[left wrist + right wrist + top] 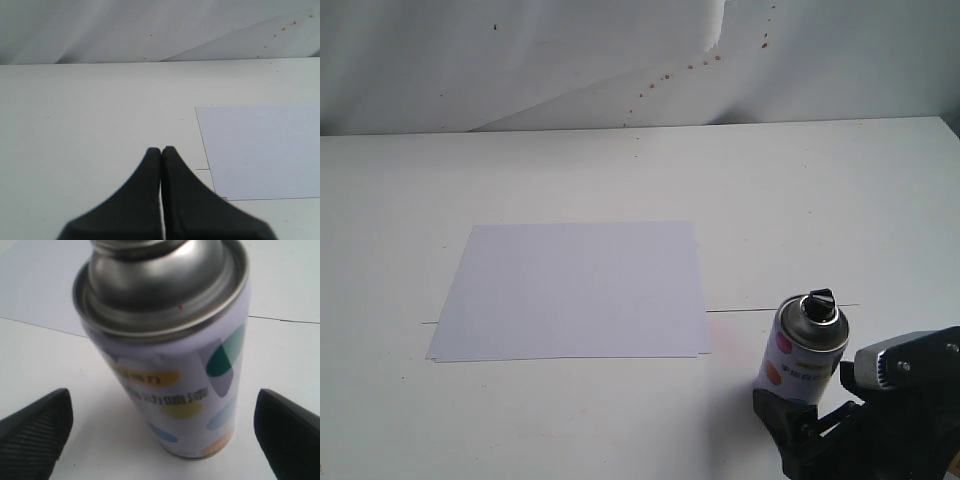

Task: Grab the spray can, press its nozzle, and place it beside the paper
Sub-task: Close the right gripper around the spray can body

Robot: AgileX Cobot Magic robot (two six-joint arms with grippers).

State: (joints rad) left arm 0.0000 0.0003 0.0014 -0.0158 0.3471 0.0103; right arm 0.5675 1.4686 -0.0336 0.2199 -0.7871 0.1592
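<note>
1 spray can (pixel 802 352) stands upright on the counter (pixel 840 200), long axis vertical, silver top up, w/ 1 black nozzle (pixel 819 301) on it; can't tell which way the tip faces. the can is near the front-right corner of the 1 paper (pixel 570 290), not touching. right gripper (pixel 162 415) is spread wide, a finger each side of the can, gaps both sides. nozzle shows only in ext view, label text only in right wrist view. left gripper (pixel 161 156), fingers pressed together over bare counter, shows only in left wrist view.
</note>
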